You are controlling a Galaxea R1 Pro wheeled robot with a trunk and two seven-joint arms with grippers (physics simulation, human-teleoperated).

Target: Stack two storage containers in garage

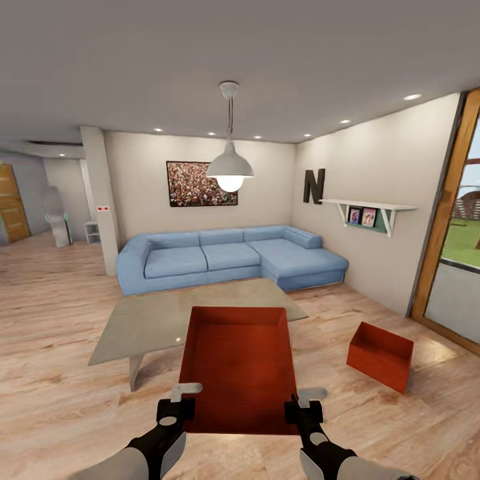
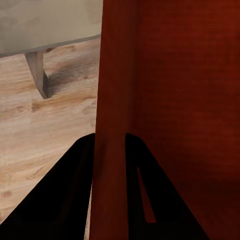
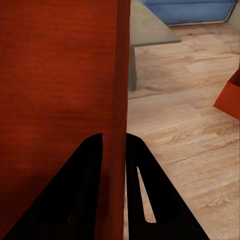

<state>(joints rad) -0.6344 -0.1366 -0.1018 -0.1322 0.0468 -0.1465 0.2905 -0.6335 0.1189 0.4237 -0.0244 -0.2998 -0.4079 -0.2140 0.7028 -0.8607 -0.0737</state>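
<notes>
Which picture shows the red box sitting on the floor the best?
The head view. There the red box on the floor shows whole, standing on the wood planks right of the coffee table. The right wrist view catches just one corner of it at the picture's edge. The left wrist view looks at the held box instead.

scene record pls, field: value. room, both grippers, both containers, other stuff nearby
room: living room, light wood plank floor
left gripper: shut on left wall of held container
right gripper: shut on right wall of held container
held container: red-orange, open top, held between both arms, in front of coffee table
second container: on the wood floor, to the robot's right, untouched
coffee table: just ahead
sofa: blue sectional, behind the table
pendant lamp: lit, above the table
garage: cannot tell from these views
</notes>
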